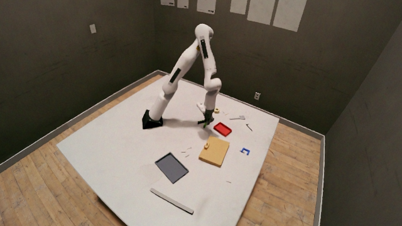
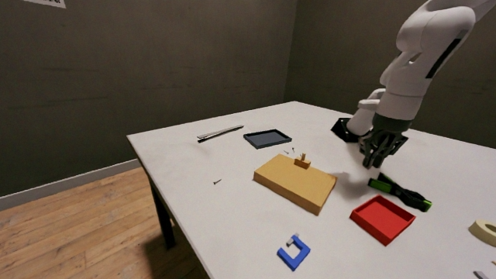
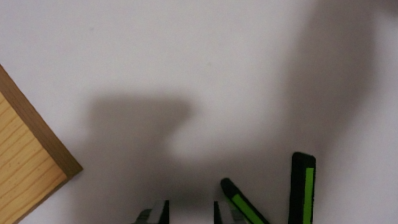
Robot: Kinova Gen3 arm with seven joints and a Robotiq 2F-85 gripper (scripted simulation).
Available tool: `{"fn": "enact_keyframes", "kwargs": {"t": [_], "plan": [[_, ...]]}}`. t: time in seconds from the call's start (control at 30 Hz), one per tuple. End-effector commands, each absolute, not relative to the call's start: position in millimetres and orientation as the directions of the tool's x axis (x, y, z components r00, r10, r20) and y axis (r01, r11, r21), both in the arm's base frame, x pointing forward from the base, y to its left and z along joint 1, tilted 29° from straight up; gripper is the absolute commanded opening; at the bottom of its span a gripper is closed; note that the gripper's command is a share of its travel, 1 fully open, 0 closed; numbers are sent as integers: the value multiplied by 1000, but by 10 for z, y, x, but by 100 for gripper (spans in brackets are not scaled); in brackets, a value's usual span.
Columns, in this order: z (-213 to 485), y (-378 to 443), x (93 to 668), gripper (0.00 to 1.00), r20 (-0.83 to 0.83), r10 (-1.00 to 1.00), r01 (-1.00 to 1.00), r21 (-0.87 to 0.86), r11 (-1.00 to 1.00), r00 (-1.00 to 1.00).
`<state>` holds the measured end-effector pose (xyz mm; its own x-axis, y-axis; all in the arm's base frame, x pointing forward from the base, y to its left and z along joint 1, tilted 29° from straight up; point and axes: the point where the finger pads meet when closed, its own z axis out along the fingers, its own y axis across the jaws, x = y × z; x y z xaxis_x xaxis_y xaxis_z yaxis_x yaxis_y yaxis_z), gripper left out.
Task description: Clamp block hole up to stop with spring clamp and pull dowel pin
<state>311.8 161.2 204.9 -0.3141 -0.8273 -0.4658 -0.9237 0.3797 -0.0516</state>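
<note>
My gripper [image 1: 206,121] [image 2: 372,161] [image 3: 191,212] is partly open with nothing between its fingers. It hangs above the table beside the spring clamp. The black and green spring clamp [image 2: 406,194] [image 3: 302,187] lies on the table, clear of the board. The bench board [image 1: 217,152] [image 2: 294,182] [image 3: 22,170] lies flat. The small wooden block [image 2: 301,163] is at the board's edge, with the dowel pin [image 2: 303,156] standing up from it. The stop cannot be told apart from the block, and whether anything loose sits between them is too small to tell.
A red tray [image 1: 222,129] [image 2: 383,219] lies beside the clamp. A blue C-shaped clamp [image 1: 247,150] [image 2: 294,253] lies beyond the board. A dark tray [image 1: 171,167] [image 2: 267,139], a grey bar [image 1: 171,201], several screws and a tape roll [image 1: 217,110] [image 2: 482,232] lie farther out.
</note>
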Motion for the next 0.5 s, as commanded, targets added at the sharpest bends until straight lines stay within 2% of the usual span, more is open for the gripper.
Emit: {"fn": "enact_keyframes", "kwargs": {"t": [0.0,0.47], "plan": [[2100,1761,2892,34,-464,-866,-953,-130,273,-185],[2080,1919,2562,34,-431,-902,-967,-236,96,16]]}}
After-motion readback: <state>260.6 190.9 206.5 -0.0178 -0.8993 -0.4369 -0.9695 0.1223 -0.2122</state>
